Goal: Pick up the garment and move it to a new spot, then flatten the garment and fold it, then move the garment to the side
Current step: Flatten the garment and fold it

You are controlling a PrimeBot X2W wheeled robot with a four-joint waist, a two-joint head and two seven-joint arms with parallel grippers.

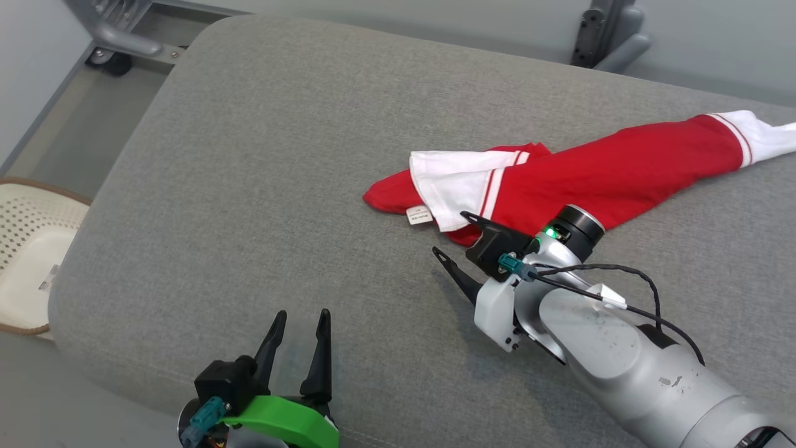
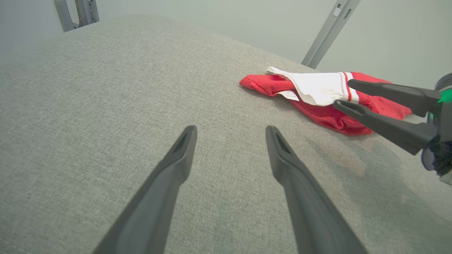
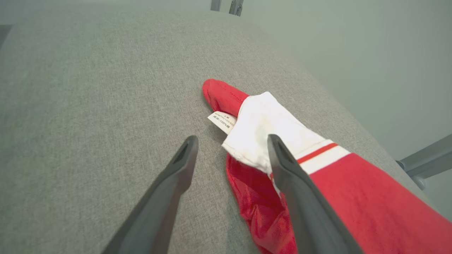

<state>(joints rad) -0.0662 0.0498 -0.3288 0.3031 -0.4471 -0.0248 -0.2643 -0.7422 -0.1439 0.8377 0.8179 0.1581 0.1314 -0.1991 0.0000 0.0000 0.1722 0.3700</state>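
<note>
Garment: a red, soft-knit garment with white red-striped cuffs (image 1: 591, 168) lies bunched in a long diagonal roll on the right half of the grey woven-fabric cushion (image 1: 249, 155). One white end reaches toward the right edge of the head view.
Near end: a white striped panel (image 1: 460, 180) is folded over the red, with a small white care label (image 1: 419, 215) sticking out beside it.
Handling: it looks light, limp and soft. It would likely sag from a single pinch, drag a little on the woven cover, and take no harm from a firm squeeze.
Hold point: the layered near edge looks best, where white overlaps red and the cloth is thick enough to bite. A second hold farther along the roll would stop it trailing.
Right gripper (image 1: 449, 233): its fingers are spread wide and hold nothing. It straddles the garment's near edge, one finger over the white panel and the other over bare cushion. Whether it touches the cloth cannot be told.
Left gripper (image 1: 302, 313): it is spread and empty, over bare cushion well apart from the garment.
Risk: it might catch only the top layer, or just the care label.
</note>
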